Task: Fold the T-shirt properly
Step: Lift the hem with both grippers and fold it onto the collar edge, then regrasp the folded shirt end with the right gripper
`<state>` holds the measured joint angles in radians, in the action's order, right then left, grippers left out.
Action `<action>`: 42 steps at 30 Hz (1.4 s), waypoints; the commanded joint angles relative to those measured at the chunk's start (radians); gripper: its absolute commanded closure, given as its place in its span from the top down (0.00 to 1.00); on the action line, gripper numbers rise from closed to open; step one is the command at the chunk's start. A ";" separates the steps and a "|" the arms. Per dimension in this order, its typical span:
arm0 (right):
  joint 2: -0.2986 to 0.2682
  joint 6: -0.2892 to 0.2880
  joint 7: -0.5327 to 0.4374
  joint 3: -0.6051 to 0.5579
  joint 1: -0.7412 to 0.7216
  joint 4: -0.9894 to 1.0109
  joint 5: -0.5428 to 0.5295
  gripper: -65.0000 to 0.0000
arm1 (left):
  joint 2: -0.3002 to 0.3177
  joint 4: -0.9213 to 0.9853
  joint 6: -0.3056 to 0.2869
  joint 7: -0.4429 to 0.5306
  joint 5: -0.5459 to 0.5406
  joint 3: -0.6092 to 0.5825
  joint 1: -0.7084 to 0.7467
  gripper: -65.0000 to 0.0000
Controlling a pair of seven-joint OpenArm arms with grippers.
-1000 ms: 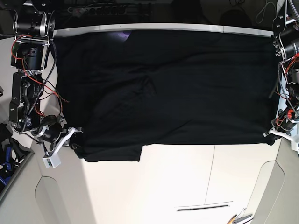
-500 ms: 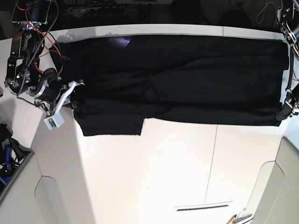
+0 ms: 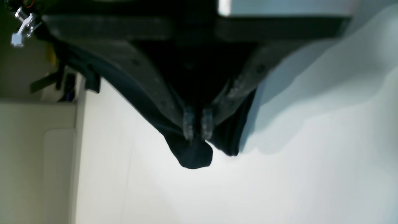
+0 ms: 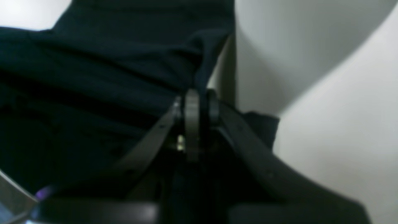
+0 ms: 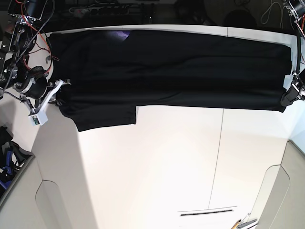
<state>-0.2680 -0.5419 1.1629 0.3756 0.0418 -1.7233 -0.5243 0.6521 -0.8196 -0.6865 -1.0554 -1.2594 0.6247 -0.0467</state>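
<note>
I have the large black cloth T-shirt (image 5: 171, 69) stretched as a long band across the far part of the white table (image 5: 167, 167), plain side up, with one short sleeve (image 5: 102, 114) lying flat toward me near the right-arm end. A small purple patch (image 5: 120, 36) shows at the far edge.

My left tool (image 3: 197, 126) is clamped on a corner of the black cloth, a nub of fabric poking out past the tips. My right tool (image 4: 199, 102) is likewise pinched tight on a bunched edge of the shirt. In the base view the two sit at opposite ends of the band.

I judge this to be a lengthwise fold in progress, with the near edge being carried over the body of the shirt. Next I would need to keep the cloth taut between both arms, lay the edge down evenly, and only then let go, or the layers will slump and crease.

I see no containers in any view.
</note>
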 commanded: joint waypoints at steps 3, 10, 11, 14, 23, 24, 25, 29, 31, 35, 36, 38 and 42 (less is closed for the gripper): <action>-0.014 0.005 0.001 0.009 -0.011 -0.018 -0.037 0.00 | 0.032 -0.021 -0.012 0.008 -0.023 0.006 -0.003 0.00; -0.014 0.023 0.023 0.009 -0.011 -0.018 -0.038 0.22 | 0.033 -0.021 -0.012 0.008 -0.023 0.006 -0.003 0.30; -0.014 0.022 0.042 0.009 -0.011 -0.018 -0.050 0.30 | 0.033 -0.021 -0.012 0.008 -0.023 0.006 -0.003 0.36; -0.014 0.022 0.104 0.009 -0.011 -0.019 -0.112 0.36 | 0.033 -0.021 -0.012 0.007 -0.023 0.006 -0.003 0.38; -0.014 0.010 0.030 0.009 -0.040 -0.021 -0.111 0.36 | 0.033 -0.021 -0.012 0.007 -0.024 0.006 -0.003 0.38; -0.014 0.011 0.005 0.009 -0.052 -0.021 -0.106 0.36 | 0.033 -0.021 -0.012 0.008 -0.024 0.006 -0.003 0.38; -0.014 0.011 -0.016 0.009 -0.066 -0.021 -0.100 0.36 | 0.033 -0.021 -0.012 0.008 -0.024 0.006 -0.003 0.38; -0.014 0.011 -0.101 0.009 -0.128 -0.019 -0.032 0.36 | 0.032 -0.021 -0.012 0.008 -0.024 0.006 -0.003 0.38; -0.013 0.024 -0.157 0.008 -0.156 -0.002 0.019 0.36 | 0.032 -0.021 -0.012 0.008 -0.024 0.006 -0.003 0.38; -0.011 0.048 -0.215 0.008 -0.216 0.136 0.064 0.47 | 0.032 -0.021 -0.012 0.010 -0.024 0.006 -0.003 0.38; -0.011 0.048 -0.233 0.008 -0.232 0.188 0.063 0.53 | 0.032 -0.021 -0.012 0.012 -0.024 0.006 -0.003 0.38; -0.012 0.048 -0.260 0.008 -0.260 0.304 0.061 0.62 | 0.032 -0.021 -0.012 0.012 -0.024 0.006 -0.003 0.38; -0.011 0.026 -0.265 0.007 -0.310 0.510 -0.015 0.64 | 0.032 -0.021 -0.012 0.011 -0.035 0.006 -0.003 0.38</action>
<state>-0.2680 -0.5110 0.9169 0.3786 -0.2459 -1.1934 -0.5259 0.6540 -0.8242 -0.6865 -1.0542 -1.2663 0.6247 -0.0391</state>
